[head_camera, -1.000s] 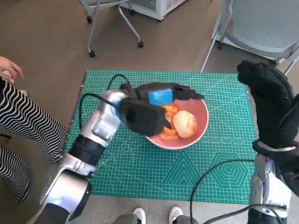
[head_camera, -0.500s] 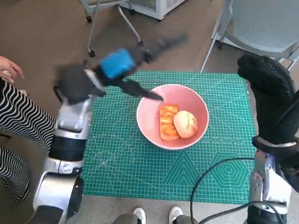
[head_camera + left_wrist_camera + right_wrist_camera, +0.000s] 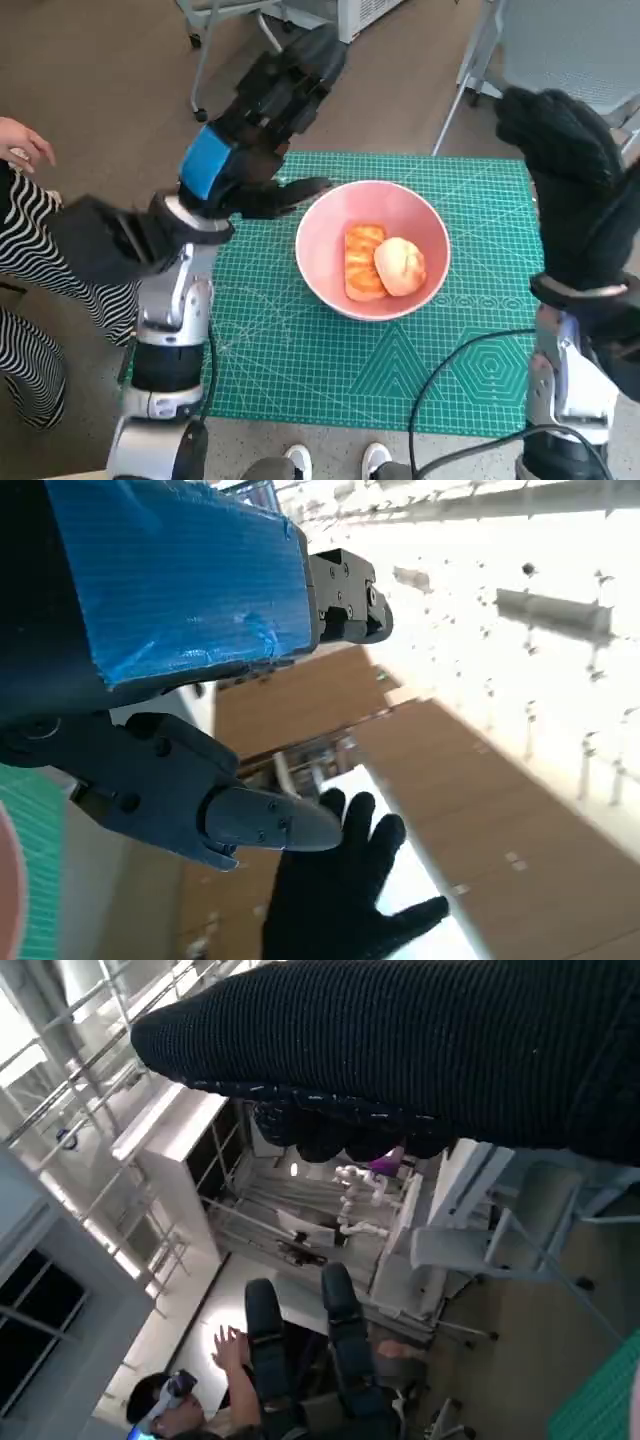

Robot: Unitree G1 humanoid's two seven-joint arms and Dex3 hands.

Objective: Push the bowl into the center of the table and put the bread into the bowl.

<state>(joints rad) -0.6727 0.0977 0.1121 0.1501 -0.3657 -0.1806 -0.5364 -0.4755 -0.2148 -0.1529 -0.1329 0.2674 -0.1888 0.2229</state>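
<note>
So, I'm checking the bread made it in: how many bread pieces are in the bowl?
2. A flat toasted slice lies left of middle in the pink bowl, and a round bun sits touching its right side. Nothing appears hidden beneath them.

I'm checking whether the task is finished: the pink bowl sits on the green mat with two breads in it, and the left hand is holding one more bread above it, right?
Not quite. The pink bowl does sit on the green mat with two breads in it, but the left hand holds nothing: the head view shows it raised beside the bowl with its fingers spread and bare.
</note>
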